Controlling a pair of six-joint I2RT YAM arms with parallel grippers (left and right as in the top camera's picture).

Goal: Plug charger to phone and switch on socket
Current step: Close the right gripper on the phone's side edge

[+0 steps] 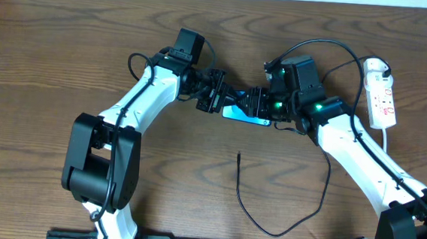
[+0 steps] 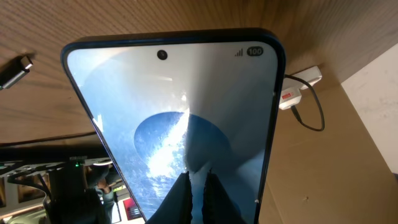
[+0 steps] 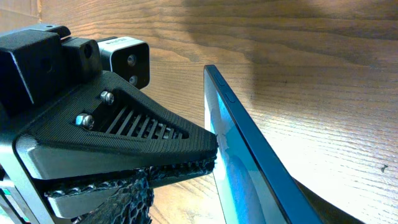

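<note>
The phone (image 1: 242, 115), blue screen lit, is held tilted off the table between both arms. My right gripper (image 1: 255, 104) is shut on it: in the right wrist view the phone (image 3: 249, 155) runs edge-on between its fingers (image 3: 236, 194). My left gripper (image 1: 218, 100) is shut, its tips (image 2: 198, 196) against the screen (image 2: 186, 106). The charger cable (image 1: 266, 230) lies loose on the table, its connector tip (image 1: 239, 156) below the phone and free. Its white plug (image 1: 375, 67) sits in the socket (image 1: 382, 97) at the far right.
The charger cable loops from near the table's front edge up past the right arm to the socket. In the left wrist view the connector tip (image 2: 18, 67) shows at the upper left and the socket's end (image 2: 298, 88) at the right.
</note>
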